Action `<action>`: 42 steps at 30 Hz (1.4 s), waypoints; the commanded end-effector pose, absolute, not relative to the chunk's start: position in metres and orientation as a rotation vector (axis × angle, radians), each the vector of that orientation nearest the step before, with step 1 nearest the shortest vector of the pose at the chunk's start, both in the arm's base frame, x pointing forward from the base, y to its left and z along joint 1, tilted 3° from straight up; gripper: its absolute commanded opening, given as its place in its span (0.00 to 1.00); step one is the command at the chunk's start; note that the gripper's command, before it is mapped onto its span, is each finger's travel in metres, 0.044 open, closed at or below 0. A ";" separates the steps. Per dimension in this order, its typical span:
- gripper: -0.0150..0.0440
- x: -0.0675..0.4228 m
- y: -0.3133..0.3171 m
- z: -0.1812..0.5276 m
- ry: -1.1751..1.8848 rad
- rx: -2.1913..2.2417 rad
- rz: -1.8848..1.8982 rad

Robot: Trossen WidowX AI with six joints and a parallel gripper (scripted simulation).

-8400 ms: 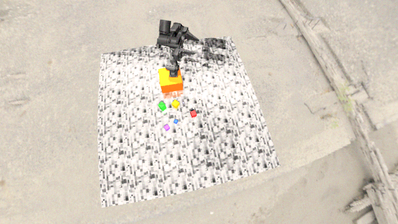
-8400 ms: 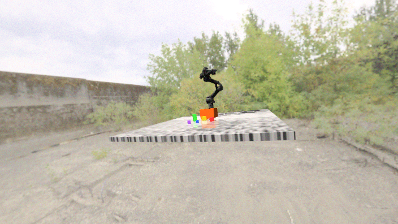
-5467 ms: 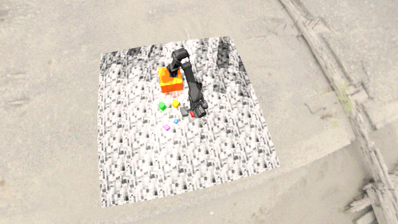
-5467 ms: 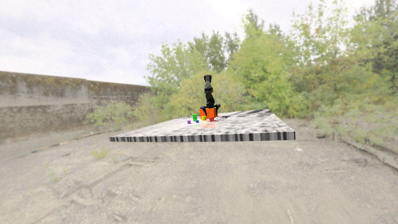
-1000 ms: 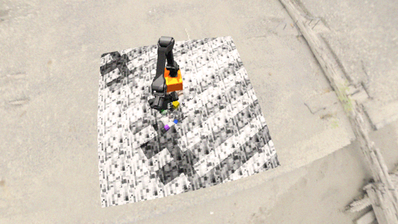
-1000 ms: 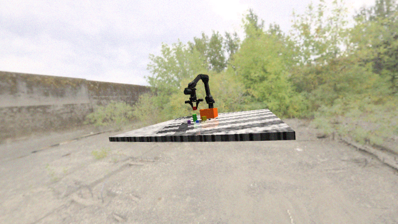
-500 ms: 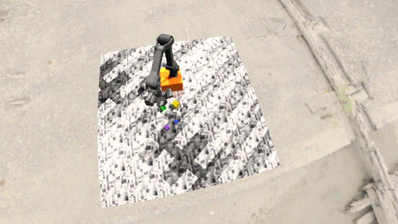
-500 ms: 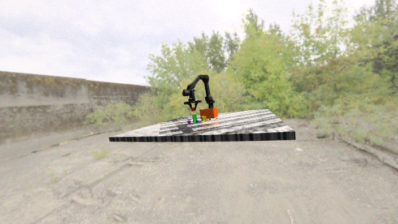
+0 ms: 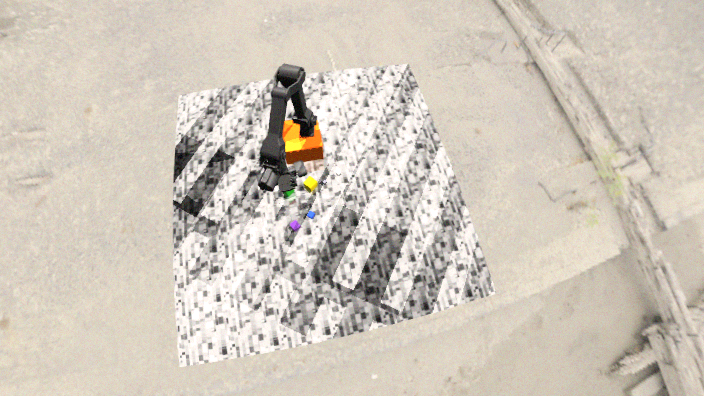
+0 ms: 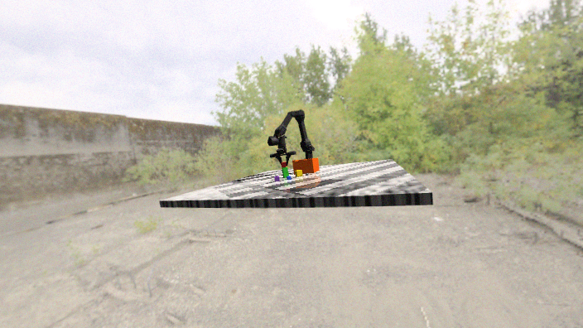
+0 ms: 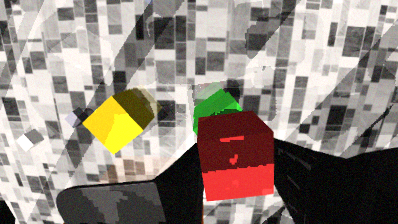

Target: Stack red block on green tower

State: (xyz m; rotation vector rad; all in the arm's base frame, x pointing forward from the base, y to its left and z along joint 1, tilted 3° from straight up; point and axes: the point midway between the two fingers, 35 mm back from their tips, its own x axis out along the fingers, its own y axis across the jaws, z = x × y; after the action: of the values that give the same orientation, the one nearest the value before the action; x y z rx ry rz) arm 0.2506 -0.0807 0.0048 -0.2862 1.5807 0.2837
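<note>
My gripper [image 10: 284, 163] [image 11: 229, 144] is shut on the red block [image 10: 284, 165] [image 11: 236, 145] and points down. The green tower [image 9: 289, 194] [image 10: 285, 172] [image 11: 216, 108] stands upright on the patterned table. In the exterior view the red block is right above the tower's top; whether the two touch cannot be told. In the wrist view the red block hides part of the tower, whose far side shows beyond it. In the top view the gripper covers the red block and part of the tower.
A yellow block [image 9: 310, 184] [image 10: 299, 173] [image 11: 114, 125] stands close beside the tower. A small blue block [image 9: 311, 214] [image 10: 289, 178] and a purple block [image 9: 295, 225] [image 10: 277, 178] lie a little farther off. The orange box [image 9: 305, 153] [image 10: 306, 166] is at the arm's base.
</note>
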 end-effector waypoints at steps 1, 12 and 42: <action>0.25 0.250 -0.081 0.002 1.583 -0.291 0.285; 0.25 0.250 -0.081 0.002 1.583 -0.291 0.285; 0.74 0.251 -0.081 0.002 1.582 -0.286 0.284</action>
State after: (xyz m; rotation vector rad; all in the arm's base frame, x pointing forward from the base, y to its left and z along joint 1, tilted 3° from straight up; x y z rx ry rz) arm 0.2506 -0.0807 0.0024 -0.2854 1.5813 0.2844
